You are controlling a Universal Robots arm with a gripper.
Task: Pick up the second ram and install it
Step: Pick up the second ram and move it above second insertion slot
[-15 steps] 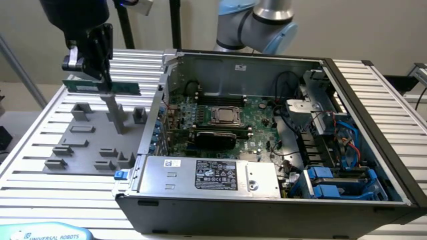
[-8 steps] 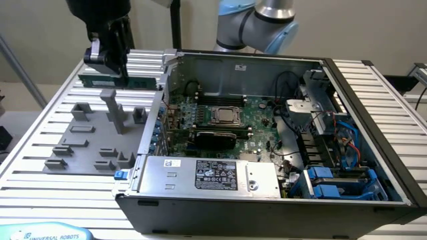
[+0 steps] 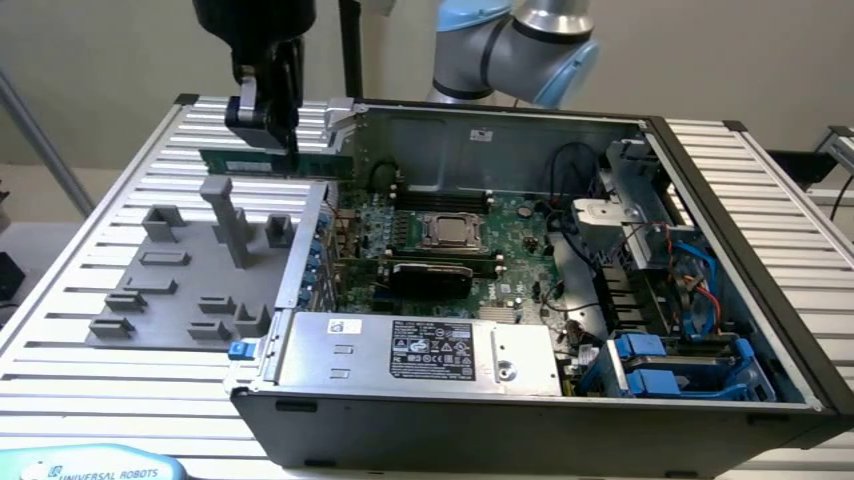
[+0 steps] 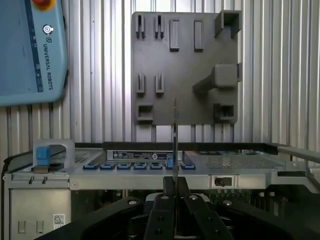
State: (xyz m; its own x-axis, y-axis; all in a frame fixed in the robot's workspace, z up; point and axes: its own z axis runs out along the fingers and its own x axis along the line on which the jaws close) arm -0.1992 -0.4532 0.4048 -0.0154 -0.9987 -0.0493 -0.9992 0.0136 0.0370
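Exterior view: the end effector (image 3: 283,140) pinches the second ram (image 3: 240,158) from above, its fingers pressed onto the stick. The green stick hangs level in the air, at about ten o'clock from the processor (image 3: 454,232), near the open computer case (image 3: 534,420) and above the gray holder tray (image 3: 174,290) on the slatted desk (image 3: 134,150). Wrist view: the stick (image 4: 175,140) appears edge-on, clamped in the end effector (image 4: 175,192).

Green second ram (image 3: 230,157), grey fixture plate (image 3: 174,295), silver-striped table (image 3: 67,305)
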